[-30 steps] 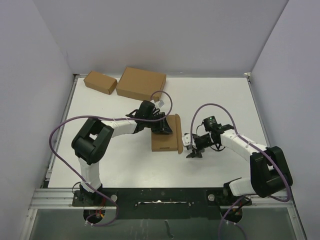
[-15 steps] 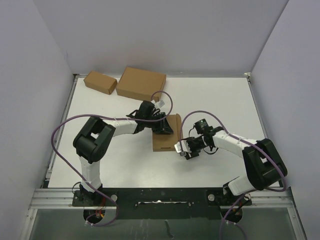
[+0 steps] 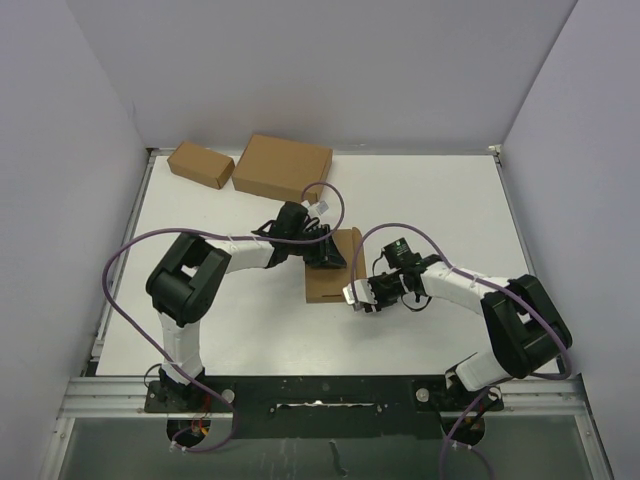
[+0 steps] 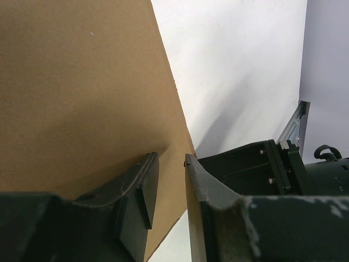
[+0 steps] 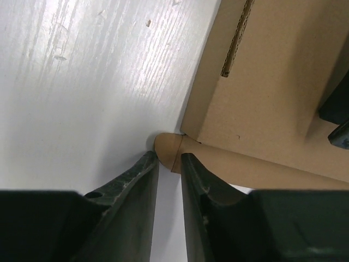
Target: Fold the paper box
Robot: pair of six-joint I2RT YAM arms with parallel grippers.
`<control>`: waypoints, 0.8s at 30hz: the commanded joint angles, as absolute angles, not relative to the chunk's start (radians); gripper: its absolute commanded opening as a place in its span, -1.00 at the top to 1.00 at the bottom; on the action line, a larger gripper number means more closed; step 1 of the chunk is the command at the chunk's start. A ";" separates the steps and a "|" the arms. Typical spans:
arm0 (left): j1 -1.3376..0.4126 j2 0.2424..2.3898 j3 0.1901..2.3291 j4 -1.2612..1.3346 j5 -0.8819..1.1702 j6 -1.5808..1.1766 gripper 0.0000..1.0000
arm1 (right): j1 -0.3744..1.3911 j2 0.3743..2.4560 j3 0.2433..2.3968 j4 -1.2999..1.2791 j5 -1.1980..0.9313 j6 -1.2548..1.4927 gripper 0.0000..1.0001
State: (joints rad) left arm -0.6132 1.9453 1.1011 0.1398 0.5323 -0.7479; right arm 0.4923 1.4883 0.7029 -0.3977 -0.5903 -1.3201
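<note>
Lying pinched between fingers [image 4: 136, 185]: paper box [image 3: 325, 283]

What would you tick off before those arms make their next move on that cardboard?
1. Left pincer clamped on the paper box panel: ok.
2. Right pincer straddling the rounded tab: ok.
3. Right grip firm: cannot tell.
4. Tab tucked in: not ok.
5. Small box and large box apart from the work: ok.

White table [image 3: 430, 200]: paper box [image 3: 325, 286], two boxes [image 3: 282, 167]
</note>
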 commanded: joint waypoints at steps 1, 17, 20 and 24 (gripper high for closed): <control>-0.607 1.986 1.082 0.136 0.526 -0.735 0.48 | 0.490 1.487 0.724 -0.363 -0.590 -1.285 0.55; -0.607 1.991 1.081 0.145 0.540 -0.738 0.48 | 0.466 1.499 0.766 -0.359 -0.616 -1.153 0.93; -0.606 1.991 1.081 0.147 0.541 -0.740 0.49 | 0.465 1.500 0.772 -0.360 -0.620 -1.138 0.96; -0.607 1.994 1.081 0.148 0.543 -0.741 0.49 | 0.463 1.504 0.783 -0.366 -0.626 -1.114 0.99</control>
